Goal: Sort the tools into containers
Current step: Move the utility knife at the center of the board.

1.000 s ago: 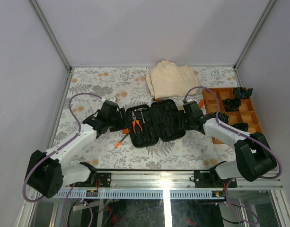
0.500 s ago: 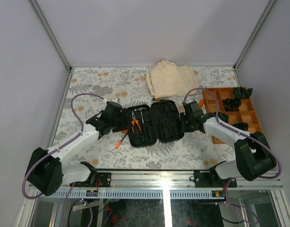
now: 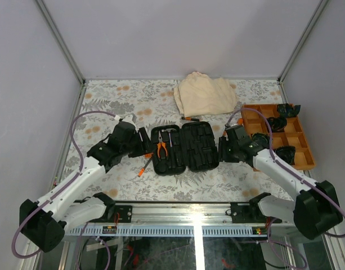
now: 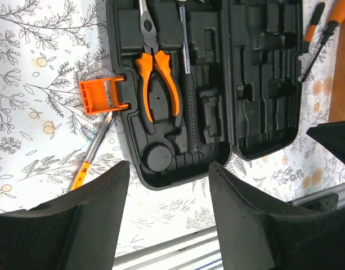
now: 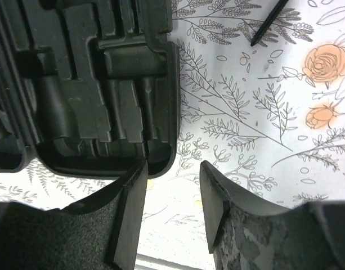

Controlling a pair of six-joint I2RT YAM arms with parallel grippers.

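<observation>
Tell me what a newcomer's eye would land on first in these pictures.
The black tool case lies open flat at the centre of the table, with bright orange-handled pliers slotted in its left half. The left gripper and right gripper flank it, one at each end, both open and empty. A beige cloth sits crumpled behind the case.

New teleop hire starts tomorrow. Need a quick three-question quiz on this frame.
1. True or false: the orange-handled pliers sit in the open tool case.
2. The screwdriver by the orange latch lies: A on the table, B in the tool case, C across the pliers.
3. What does the left gripper hold?
Key: 1 true. 2 A. 3 nothing; its jaws stand open.
</observation>
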